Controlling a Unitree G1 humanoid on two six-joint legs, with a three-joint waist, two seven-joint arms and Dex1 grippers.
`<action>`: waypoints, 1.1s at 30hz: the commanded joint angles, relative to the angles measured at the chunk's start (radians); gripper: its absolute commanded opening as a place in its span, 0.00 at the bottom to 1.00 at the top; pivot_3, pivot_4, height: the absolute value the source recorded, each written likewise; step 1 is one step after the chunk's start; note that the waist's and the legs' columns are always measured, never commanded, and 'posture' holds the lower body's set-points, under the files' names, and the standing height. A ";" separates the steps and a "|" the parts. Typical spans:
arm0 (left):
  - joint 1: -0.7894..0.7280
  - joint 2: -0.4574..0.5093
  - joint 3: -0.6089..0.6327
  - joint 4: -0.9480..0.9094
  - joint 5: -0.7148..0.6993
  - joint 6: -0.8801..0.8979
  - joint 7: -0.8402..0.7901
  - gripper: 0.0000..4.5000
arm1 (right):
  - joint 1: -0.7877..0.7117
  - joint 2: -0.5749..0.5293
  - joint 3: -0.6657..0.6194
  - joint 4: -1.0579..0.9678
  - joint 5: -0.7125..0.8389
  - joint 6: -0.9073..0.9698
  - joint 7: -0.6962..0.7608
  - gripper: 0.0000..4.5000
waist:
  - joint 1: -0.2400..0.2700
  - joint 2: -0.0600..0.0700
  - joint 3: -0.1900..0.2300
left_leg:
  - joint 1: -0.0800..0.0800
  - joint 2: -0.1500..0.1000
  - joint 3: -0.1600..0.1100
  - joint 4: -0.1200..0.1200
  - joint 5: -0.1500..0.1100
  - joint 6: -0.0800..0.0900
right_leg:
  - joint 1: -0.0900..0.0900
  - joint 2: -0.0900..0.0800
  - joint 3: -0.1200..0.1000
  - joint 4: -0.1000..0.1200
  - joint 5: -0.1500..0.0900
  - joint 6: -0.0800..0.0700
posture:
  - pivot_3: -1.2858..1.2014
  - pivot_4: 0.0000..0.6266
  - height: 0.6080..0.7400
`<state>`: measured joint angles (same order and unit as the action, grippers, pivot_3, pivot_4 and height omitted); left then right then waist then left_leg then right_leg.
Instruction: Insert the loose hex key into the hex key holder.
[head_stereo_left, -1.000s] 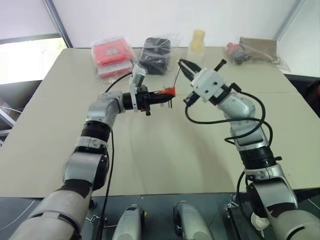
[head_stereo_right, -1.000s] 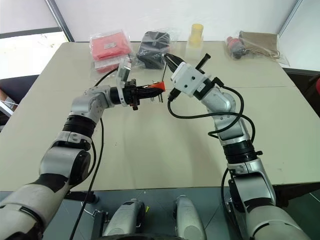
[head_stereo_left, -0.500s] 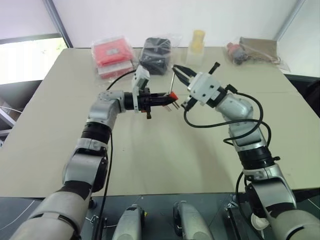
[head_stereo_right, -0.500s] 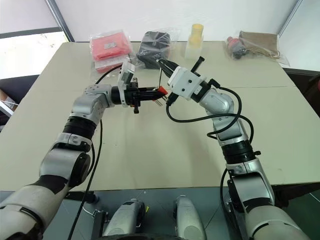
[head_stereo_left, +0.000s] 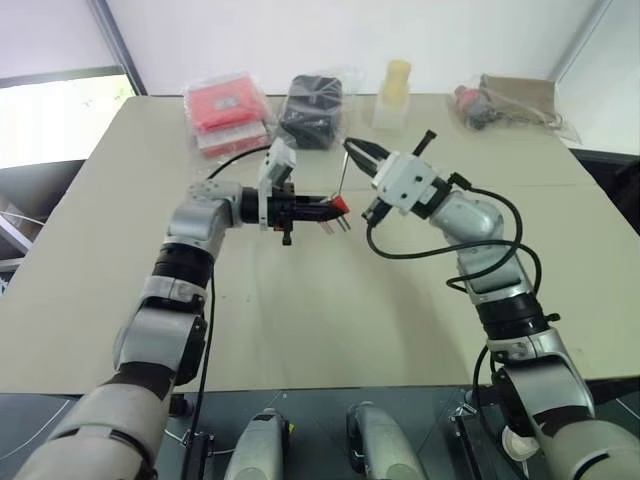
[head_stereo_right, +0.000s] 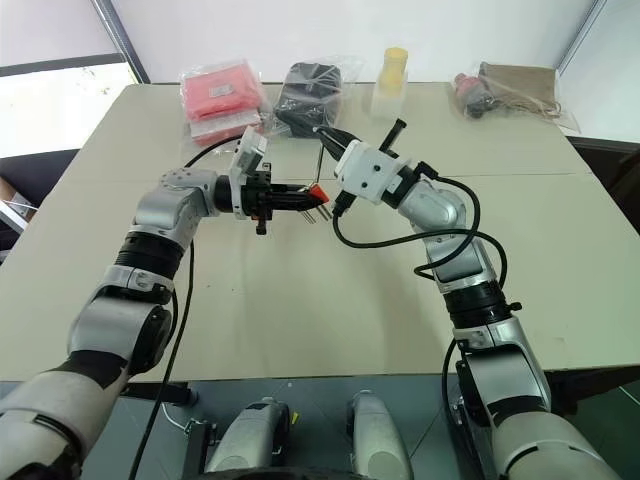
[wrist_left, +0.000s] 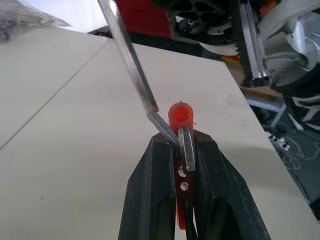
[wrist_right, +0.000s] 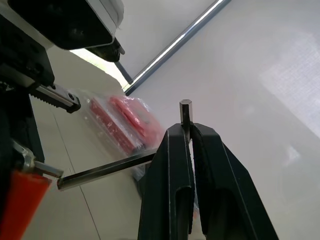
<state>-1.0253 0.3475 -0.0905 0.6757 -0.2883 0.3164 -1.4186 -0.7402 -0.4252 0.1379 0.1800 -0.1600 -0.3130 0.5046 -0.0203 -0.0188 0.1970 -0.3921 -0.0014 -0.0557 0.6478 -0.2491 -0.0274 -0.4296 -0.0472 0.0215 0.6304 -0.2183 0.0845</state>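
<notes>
The loose hex key (wrist_left: 131, 60) is clamped by its short bent end in the closed right gripper (head_stereo_left: 362, 160); its long shaft runs down from those fingers toward the hex key holder (wrist_left: 181, 116). The holder, an orange-red block, is pinched between the closed fingers of the left gripper (head_stereo_left: 322, 208), with short silver keys projecting from it.

Change over the last second: the two grippers have shifted slightly above the table (head_stereo_left: 300, 320), staying about as far apart. A second ago the key's tip was already close to the holder; in the left wrist view it is still just short of the block's end at the left fingertips (wrist_left: 162, 150). The tip has not entered a slot. Judgement: alignment is nearly complete, and seating the key remains.

Surroundings, relative to the grippers:
- Beyond the left gripper, well apart: a red packet in a clear bag (head_stereo_left: 228, 108).
- Beyond both grippers: a black bagged item (head_stereo_left: 312, 108) and a yellow bottle (head_stereo_left: 394, 84).
- Far beyond the right gripper: a bagged brown bundle (head_stereo_left: 505, 102).

Obstruction: none of these lies between the grippers. The protruding silver keys crowd the block's end and could deflect the tip.
</notes>
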 joint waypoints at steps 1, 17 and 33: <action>-0.031 0.017 -0.025 -0.027 0.025 -0.029 -0.032 0.00 | -0.009 -0.010 -0.006 -0.016 -0.003 -0.029 -0.004 0.02 | 0.000 0.000 0.000 | 0.000 0.000 0.000 0.000 0.000 0.000 | 0.000 0.000 0.000 0.000 0.000 0.000 | 0.52 0.24 1.00; -0.218 0.022 -0.104 0.320 0.190 -0.254 -0.119 0.00 | 0.035 0.013 -0.011 -0.144 0.066 0.037 0.022 0.02 | 0.001 0.000 0.000 | 0.000 0.000 0.000 0.000 0.000 0.000 | 0.000 0.000 0.000 0.000 0.000 0.000 | 0.52 0.24 1.00; -0.235 -0.004 -0.067 0.298 0.171 -0.249 -0.178 0.00 | 0.078 0.027 -0.003 -0.140 0.032 0.039 -0.006 0.02 | 0.000 0.000 0.000 | 0.000 0.000 0.000 0.000 0.000 0.000 | 0.000 0.000 0.000 0.000 0.000 0.000 | 0.52 0.24 1.00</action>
<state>-1.2314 0.3362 -0.1787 1.0134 -0.0986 0.0623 -1.5848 -0.6555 -0.3939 0.1487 0.0492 -0.1303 -0.2534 0.5135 -0.0202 -0.0189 0.1971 -0.3923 -0.0014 -0.0559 0.6480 -0.2491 -0.0273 -0.4297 -0.0468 0.0214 0.6306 -0.2185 0.0847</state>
